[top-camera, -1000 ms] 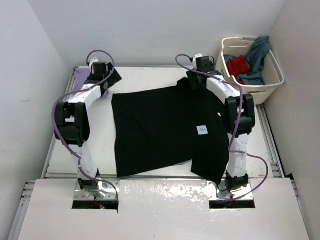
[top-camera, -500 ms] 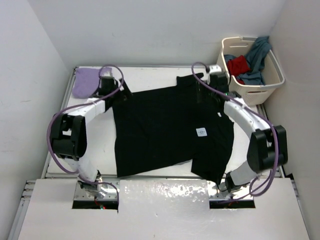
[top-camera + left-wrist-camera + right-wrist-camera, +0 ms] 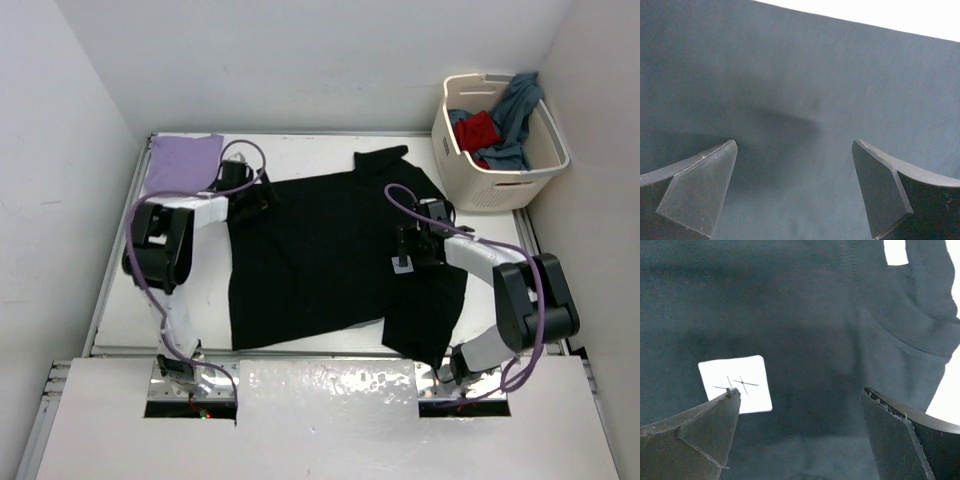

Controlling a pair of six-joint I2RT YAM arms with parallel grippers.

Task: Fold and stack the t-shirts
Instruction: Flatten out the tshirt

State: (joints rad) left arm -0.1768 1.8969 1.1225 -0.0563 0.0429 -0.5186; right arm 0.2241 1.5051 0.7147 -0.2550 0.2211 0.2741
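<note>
Your black t-shirt (image 3: 330, 260) lies spread in the centre of the top view, with both grippers over it, jaws apart.
It looks mostly flat, its lower right part reaching the near edge of the table (image 3: 300, 148). A white tag (image 3: 735, 384) marked with crossed lines sits on the cloth just by your right gripper (image 3: 800, 391), which holds nothing. Your left gripper (image 3: 794, 145) is over the shirt's upper left part, likewise holding nothing between its fingers. The lavender t-shirt (image 3: 180, 162) lies folded at the upper left corner. The red t-shirt (image 3: 477, 130) and teal t-shirt (image 3: 515, 105) sit bunched in the cream basket (image 3: 545, 165) at upper right, the teal one draped over its rim.
</note>
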